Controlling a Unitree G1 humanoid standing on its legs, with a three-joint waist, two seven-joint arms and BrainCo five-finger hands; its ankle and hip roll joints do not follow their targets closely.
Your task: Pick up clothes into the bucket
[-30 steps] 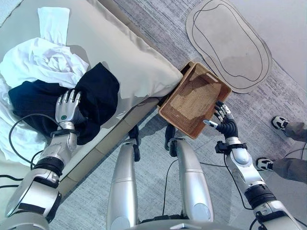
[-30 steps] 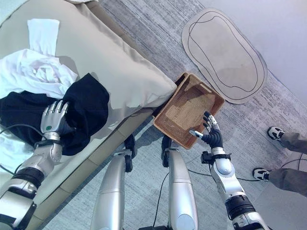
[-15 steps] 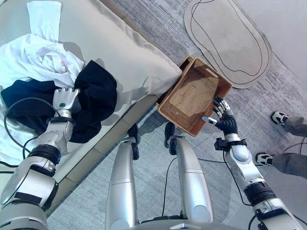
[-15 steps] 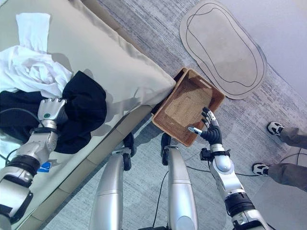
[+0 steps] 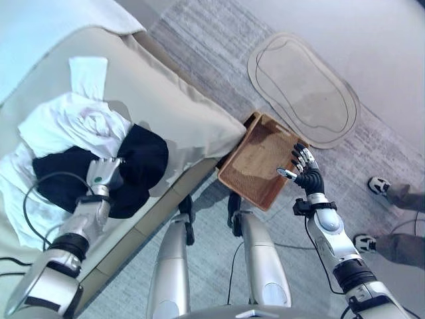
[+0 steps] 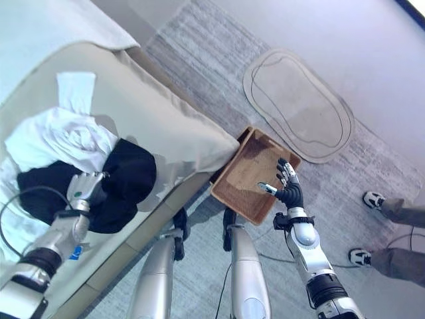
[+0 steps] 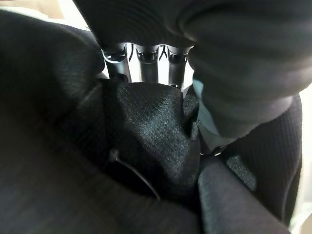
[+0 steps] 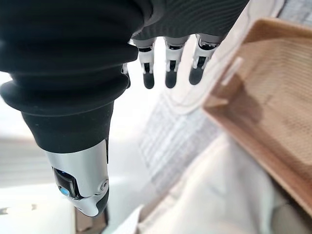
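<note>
Now the left hand (image 5: 105,174) is curling its fingers into the dark garment (image 5: 143,159) on the bed (image 5: 192,116), so it should be gathering a full bunch before lifting toward the basket (image 5: 255,159) at three o'clock, where the right hand (image 5: 305,174) is hovering, fingers relaxed and empty.

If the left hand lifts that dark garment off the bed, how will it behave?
Probably floppy: the dark garment lies crumpled, and its fabric bunches inside the left hand in the left wrist view, so it should drape and trail. It overlaps the white clothes, which may drag along. It looks light, and the woven basket sits close by.
</note>
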